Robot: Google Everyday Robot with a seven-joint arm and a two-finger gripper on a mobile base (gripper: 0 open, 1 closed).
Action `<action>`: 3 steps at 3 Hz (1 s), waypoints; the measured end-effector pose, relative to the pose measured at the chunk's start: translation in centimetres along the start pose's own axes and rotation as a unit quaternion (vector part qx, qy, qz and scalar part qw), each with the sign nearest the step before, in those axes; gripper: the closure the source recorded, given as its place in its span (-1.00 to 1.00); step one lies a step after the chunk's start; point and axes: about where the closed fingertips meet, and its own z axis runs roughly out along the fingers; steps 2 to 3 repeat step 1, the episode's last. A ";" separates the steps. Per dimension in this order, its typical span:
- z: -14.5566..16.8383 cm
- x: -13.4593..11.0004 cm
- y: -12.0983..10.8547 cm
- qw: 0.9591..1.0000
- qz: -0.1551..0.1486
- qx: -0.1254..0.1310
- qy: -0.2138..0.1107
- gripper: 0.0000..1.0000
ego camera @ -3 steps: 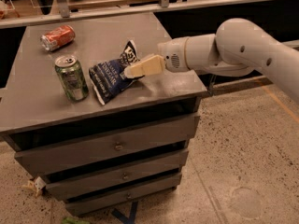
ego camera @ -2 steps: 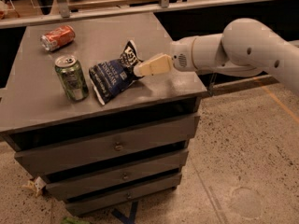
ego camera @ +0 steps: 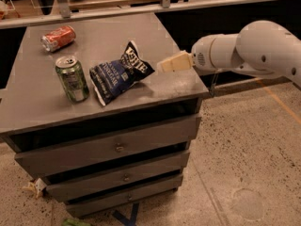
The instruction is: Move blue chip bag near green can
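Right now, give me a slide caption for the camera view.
Gripper hovers right of the blue chip bag lying beside the upright green can on a grey cabinet.

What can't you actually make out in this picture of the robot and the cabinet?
Camera view:
- Arm behind the gripper, which hangs beside the blue chip bag, not touching: cut off by the right edge.
- Label wording on the green can: blurred.
- Drawer contents: hidden by shut fronts.
- Floor scrap by the cabinet: too small.
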 end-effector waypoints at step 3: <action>0.0 0.0 0.1 1.000 0.000 -0.001 0.000 -1.00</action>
